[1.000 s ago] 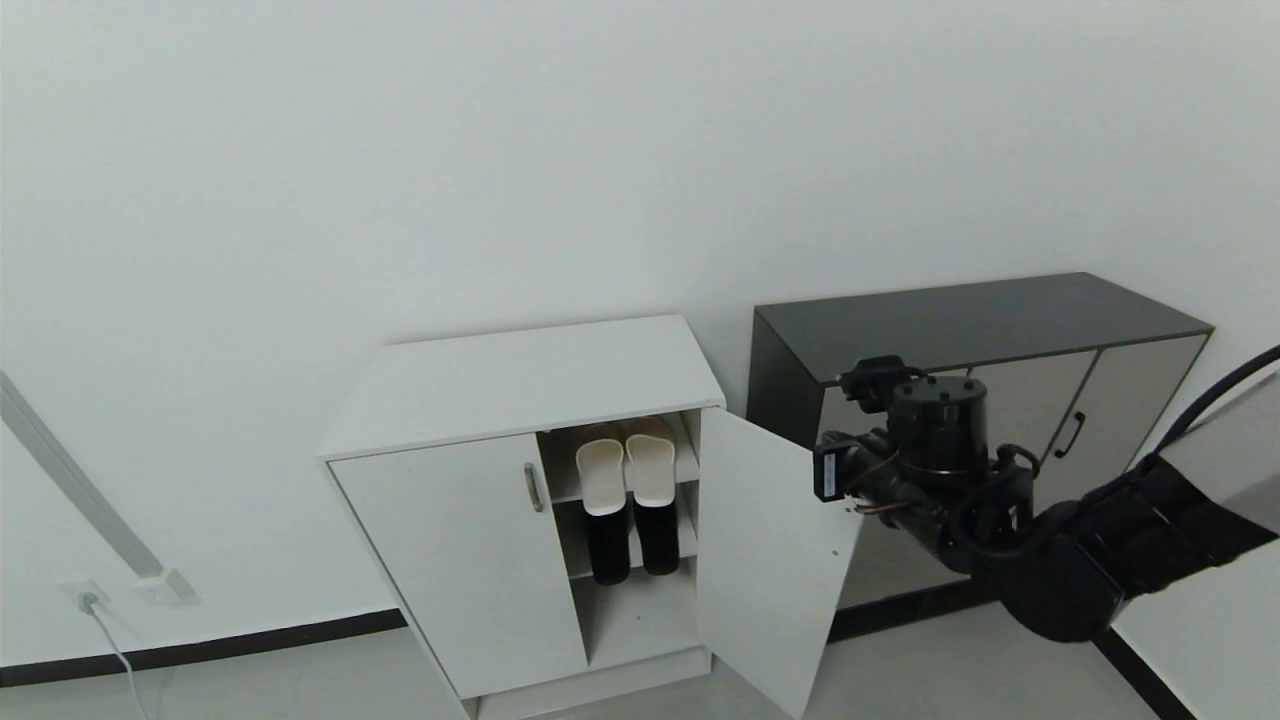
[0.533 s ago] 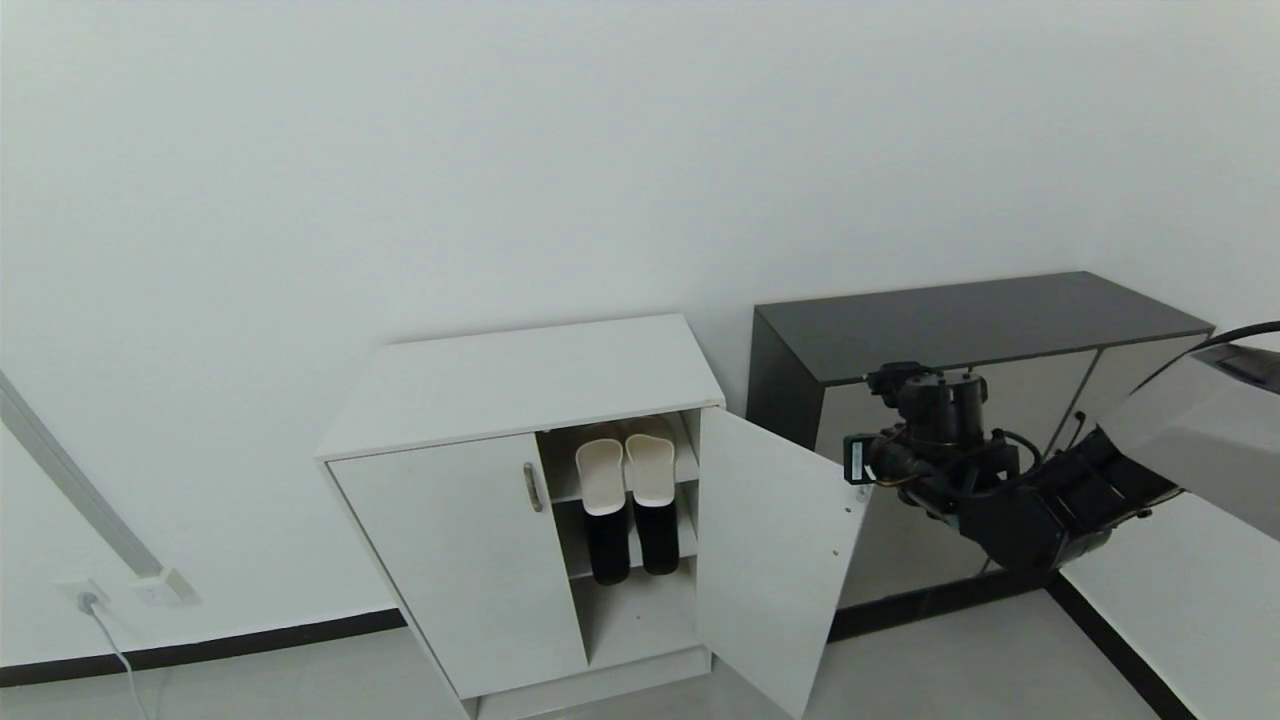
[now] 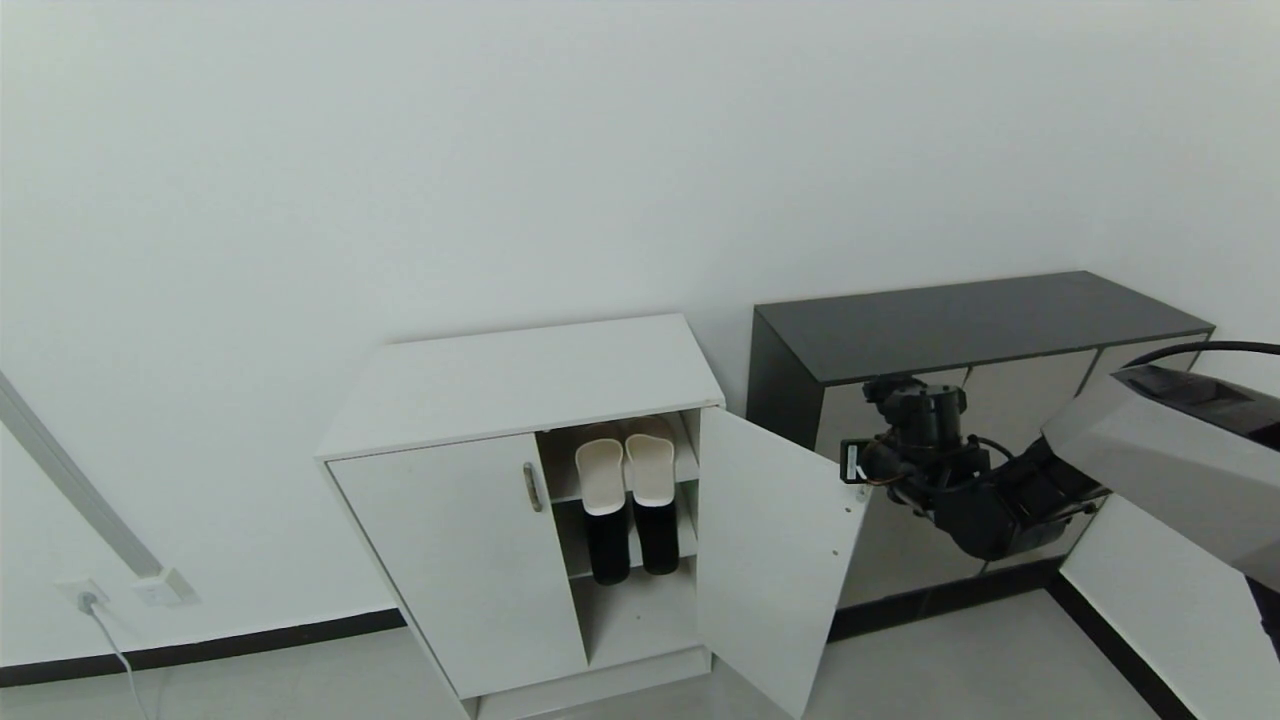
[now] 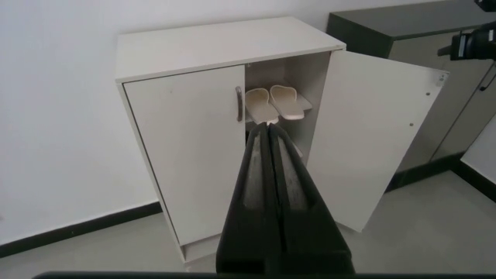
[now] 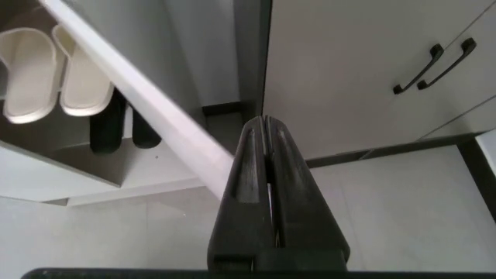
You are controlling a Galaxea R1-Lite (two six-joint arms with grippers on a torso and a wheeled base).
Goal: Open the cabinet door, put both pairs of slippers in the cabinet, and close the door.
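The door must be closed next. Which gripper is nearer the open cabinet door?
Right. The right gripper is at the free edge of the open door; the left gripper is farther back, out in front of the cabinet.

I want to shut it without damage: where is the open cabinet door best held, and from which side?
Take the open door at its free vertical edge, coming from the side of the dark cabinet. No handle shows on the inner face; the thin edge stands exposed.

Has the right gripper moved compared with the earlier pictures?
Yes. The right gripper has moved forward, away from the camera, towards the front of the dark cabinet; it now sits at the free edge of the open door.
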